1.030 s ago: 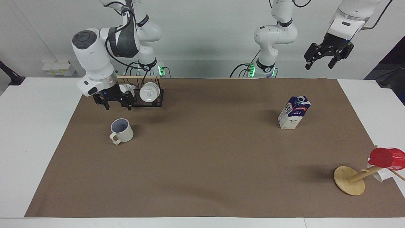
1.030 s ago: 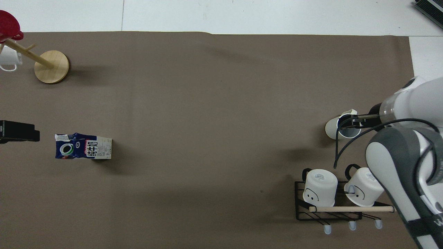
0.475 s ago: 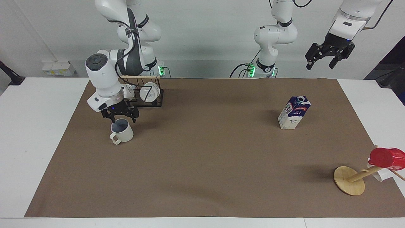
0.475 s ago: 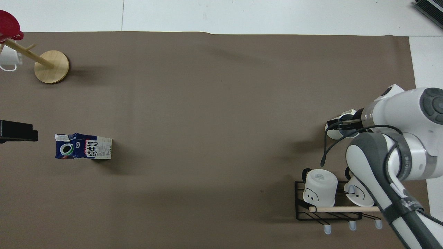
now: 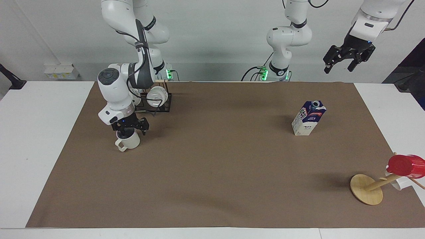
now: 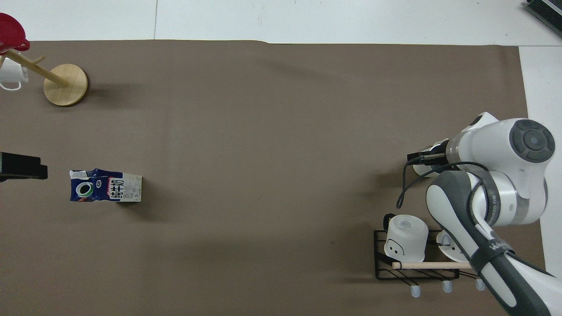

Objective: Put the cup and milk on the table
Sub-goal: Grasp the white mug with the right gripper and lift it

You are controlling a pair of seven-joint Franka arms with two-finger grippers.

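Observation:
The cream cup (image 5: 128, 142) stands upright on the brown mat (image 5: 212, 172) of the white table (image 5: 36, 139), toward the right arm's end, with its handle pointing away from the robots. My right gripper (image 5: 130, 128) is open and down at the cup's rim, its fingers spread over the mouth. In the overhead view the right gripper (image 6: 428, 157) hides most of the cup (image 6: 420, 170). The milk carton (image 5: 308, 119) stands upright on the mat toward the left arm's end (image 6: 105, 185). My left gripper (image 5: 339, 66) is open, empty and raised high, apart from the carton.
A black wire rack (image 5: 162, 107) with two white mugs (image 6: 406, 237) stands nearer to the robots than the cup. A round wooden disc stand (image 5: 365, 194) bearing a red cup (image 5: 405, 165) and a white mug (image 6: 11, 74) sits at the left arm's end.
My right gripper has come down from beside the rack onto the cup's mouth. My left gripper has stayed at about the same height. The cup and the carton have not moved.

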